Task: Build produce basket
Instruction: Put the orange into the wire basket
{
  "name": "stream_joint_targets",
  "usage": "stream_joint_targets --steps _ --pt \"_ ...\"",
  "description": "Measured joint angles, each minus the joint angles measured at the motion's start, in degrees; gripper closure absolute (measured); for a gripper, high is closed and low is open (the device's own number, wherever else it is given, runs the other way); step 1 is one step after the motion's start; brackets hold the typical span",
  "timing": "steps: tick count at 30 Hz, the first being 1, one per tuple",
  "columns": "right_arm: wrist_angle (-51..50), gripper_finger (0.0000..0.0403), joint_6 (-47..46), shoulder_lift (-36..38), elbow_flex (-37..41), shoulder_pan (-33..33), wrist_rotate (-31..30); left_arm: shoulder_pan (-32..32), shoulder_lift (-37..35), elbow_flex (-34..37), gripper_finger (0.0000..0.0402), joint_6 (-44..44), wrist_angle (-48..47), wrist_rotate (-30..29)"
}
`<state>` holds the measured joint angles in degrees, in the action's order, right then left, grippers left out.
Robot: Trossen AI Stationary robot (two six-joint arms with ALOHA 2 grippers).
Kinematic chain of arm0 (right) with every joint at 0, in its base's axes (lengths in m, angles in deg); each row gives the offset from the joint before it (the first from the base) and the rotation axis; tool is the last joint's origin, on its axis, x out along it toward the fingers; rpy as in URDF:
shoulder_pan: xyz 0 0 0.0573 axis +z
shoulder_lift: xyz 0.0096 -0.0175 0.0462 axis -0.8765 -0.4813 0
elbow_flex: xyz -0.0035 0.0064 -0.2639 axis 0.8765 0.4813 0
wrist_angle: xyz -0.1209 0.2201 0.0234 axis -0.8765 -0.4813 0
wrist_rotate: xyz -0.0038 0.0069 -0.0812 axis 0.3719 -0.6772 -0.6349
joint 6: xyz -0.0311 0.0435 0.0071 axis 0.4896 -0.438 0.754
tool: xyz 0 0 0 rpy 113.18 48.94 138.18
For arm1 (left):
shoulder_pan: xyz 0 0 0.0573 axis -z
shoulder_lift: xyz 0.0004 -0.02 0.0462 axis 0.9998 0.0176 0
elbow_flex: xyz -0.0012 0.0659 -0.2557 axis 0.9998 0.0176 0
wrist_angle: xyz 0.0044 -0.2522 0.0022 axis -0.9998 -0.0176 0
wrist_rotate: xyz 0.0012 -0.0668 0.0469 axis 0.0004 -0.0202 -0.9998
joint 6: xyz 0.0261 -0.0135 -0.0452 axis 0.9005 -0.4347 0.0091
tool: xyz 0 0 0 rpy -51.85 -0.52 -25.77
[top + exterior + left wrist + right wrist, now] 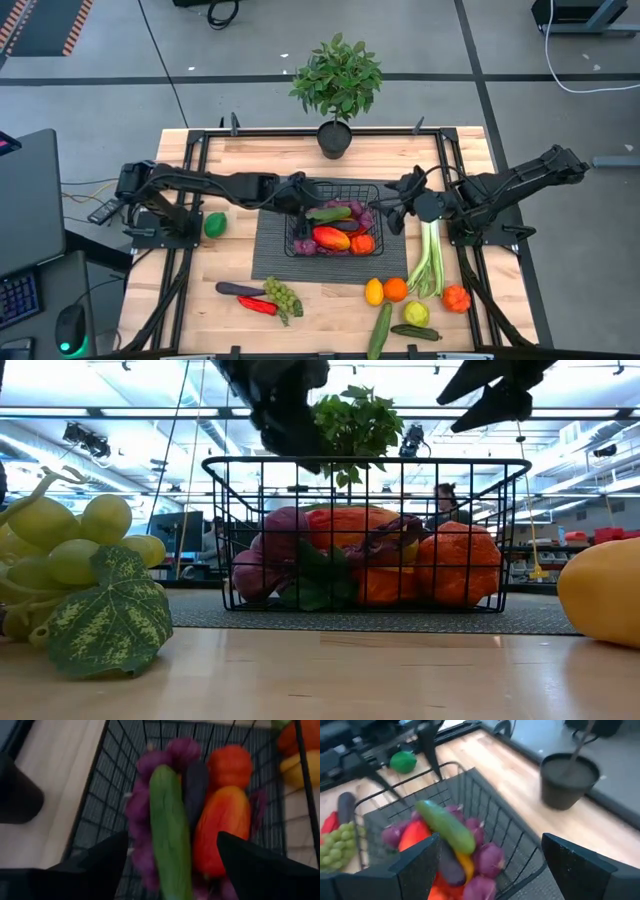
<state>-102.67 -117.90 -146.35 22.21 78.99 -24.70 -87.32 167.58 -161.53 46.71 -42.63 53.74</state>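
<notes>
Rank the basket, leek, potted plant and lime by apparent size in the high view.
1. basket
2. potted plant, close to the basket, so their order is unsure
3. leek
4. lime

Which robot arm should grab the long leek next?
Probably the right. The leek lies just beside the right gripper, which is open and empty. The left gripper is open above the cucumber in the basket, farther from the leek.
</notes>
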Motion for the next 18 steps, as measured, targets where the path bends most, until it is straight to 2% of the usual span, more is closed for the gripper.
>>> stream_joint_targets --steps 9,18 --pt "-11.1 0.0055 -8.8 0.1 0.0 0.5 11.1 2.6 -4.9 0.0 0.0101 1.5 -0.2 -1.5" --pt "-13.3 0.0055 -9.3 0.2 -1.3 5.1 12.0 2.5 -7.9 -0.1 0.0102 2.3 -3.9 -5.5"
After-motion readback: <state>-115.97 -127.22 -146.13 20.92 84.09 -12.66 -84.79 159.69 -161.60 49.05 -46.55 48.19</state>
